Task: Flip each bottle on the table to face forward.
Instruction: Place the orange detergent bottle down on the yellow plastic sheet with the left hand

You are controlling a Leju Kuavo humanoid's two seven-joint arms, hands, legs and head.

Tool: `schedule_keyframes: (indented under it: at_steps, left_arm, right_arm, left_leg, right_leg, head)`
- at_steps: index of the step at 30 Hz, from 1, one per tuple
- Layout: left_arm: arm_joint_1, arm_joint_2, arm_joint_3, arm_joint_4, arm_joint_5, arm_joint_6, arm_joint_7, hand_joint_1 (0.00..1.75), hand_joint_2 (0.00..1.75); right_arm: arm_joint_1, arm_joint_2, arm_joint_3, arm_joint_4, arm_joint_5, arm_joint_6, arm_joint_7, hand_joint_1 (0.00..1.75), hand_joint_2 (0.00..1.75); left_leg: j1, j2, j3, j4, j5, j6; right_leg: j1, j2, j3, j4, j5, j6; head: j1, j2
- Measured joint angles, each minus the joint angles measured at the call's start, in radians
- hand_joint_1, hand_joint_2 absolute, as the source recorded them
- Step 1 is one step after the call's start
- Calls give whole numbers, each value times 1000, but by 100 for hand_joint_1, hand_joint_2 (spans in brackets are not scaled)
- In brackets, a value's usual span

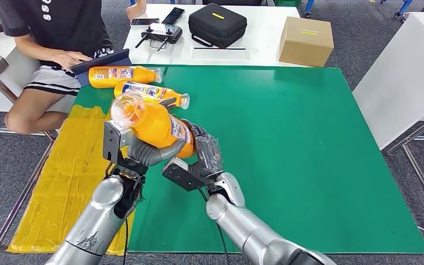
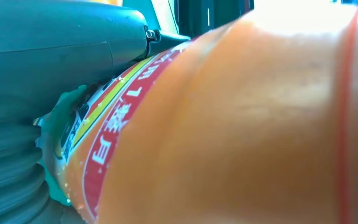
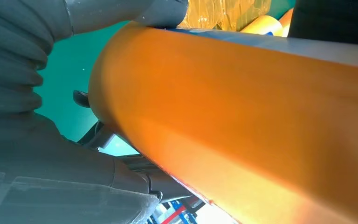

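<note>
— What do the fingers have?

— You see the left hand (image 1: 143, 152) wrapped around the orange bottle (image 1: 157, 126); its thick grey thumb (image 1: 155, 153) curls under the body, just below the label; the right hand (image 1: 205, 154) closes on the same bottle from the base end, dark fingers (image 1: 207, 144) lying along its lower part; so both hands grip one bottle between them, lifted off the green mat (image 1: 287, 154).

— How does that bottle sit?

— Tilted; its clear neck end points up and to the robot's left, the base lower, toward the right hand; in the left wrist view you see the orange wall (image 2: 242, 121) and the red-edged label (image 2: 116, 126) pressed close against the grey thumb (image 2: 65, 51); in the right wrist view the smooth orange body (image 3: 242, 126) runs across with the ribbed grey cover (image 3: 14, 70) beside it.

— And the other bottles?

— Two more lie on their sides near the mat's far left corner; the nearer bottle (image 1: 152, 93) is just beyond the held one, its cap toward the right; the farther bottle (image 1: 124, 75) lies behind it, close to the edge.

— What is around the mat?

— You have yellow sheeting (image 1: 66, 176) along the mat's left side; a seated person (image 1: 55, 49) with a tablet (image 1: 102, 61) at the far left corner; behind, a white table (image 1: 265, 38) carries a black case (image 1: 217, 24), a cardboard box (image 1: 306, 41), a controller (image 1: 163, 34) and two phones.
</note>
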Motion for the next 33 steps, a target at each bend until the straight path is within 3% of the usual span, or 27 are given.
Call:
schedule_keyframes:
  at_steps: [24, 28, 33]
  left_arm:
    - [38, -11, 6, -27, -7, 167, -67, 175, 175]
    - [46, -11, 15, -47, -16, 197, -75, 175, 175]
    - [37, -7, 86, -68, -88, 382, -121, 175, 175]
  right_arm:
    - [-8, 4, 14, 7, -45, 35, -30, 171, 175]
    - [-3, 4, 14, -13, -45, 45, -31, 2, 175]
    - [61, -7, 16, -81, -42, 62, -26, 0, 175]
  left_leg:
    - [0, 0, 0, 0, 0, 0]
    - [0, 0, 0, 0, 0, 0]
    - [0, 1, 0, 0, 0, 0]
  right_leg:
    - [0, 0, 0, 0, 0, 0]
    - [0, 0, 0, 0, 0, 0]
    - [0, 0, 0, 0, 0, 0]
  head:
    - [0, 0]
    - [0, 0]
    - [0, 0]
